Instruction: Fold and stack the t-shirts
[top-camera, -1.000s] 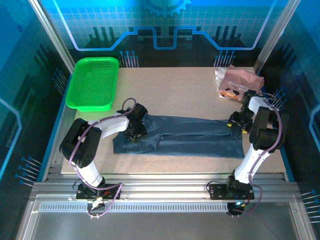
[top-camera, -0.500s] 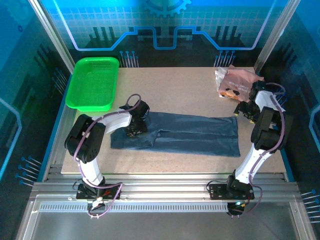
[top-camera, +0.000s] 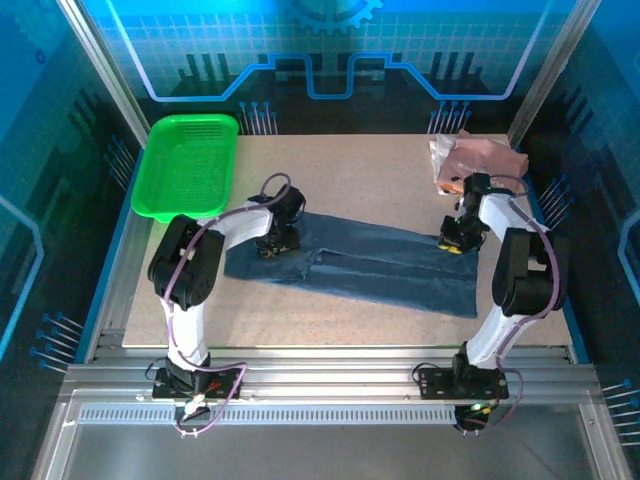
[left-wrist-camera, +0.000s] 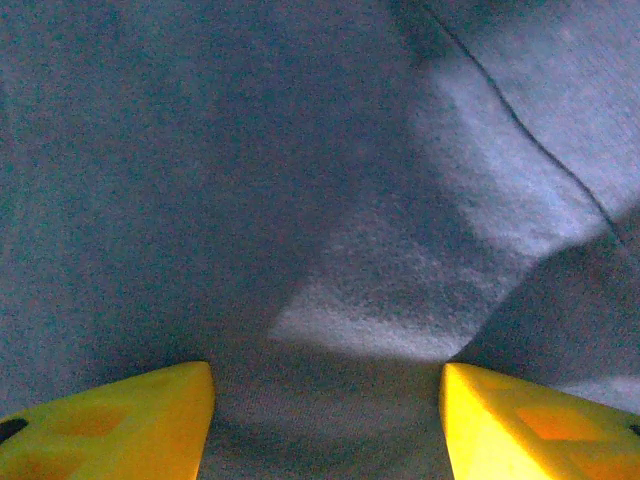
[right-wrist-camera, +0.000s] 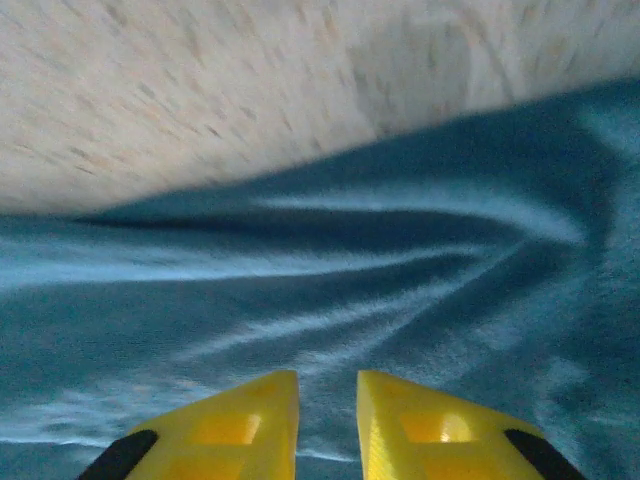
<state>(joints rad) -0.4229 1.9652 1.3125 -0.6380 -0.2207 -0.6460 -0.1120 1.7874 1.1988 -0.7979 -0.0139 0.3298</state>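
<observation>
Flat mid-frame on speckled tabletop (top-camera: 370, 190): dark slate-blue cloth t-shirt (top-camera: 370, 270). Left fingers (top-camera: 276, 246) wide apart, empty, at its left end; right fingers (top-camera: 455, 240) closing over its upper right corner.

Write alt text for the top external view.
A slate-blue t-shirt lies folded into a long strip across the table, the left gripper down on its left end and the right gripper on its right end. A green mesh basket sits at the far left corner, a pink t-shirt at the far right.
</observation>
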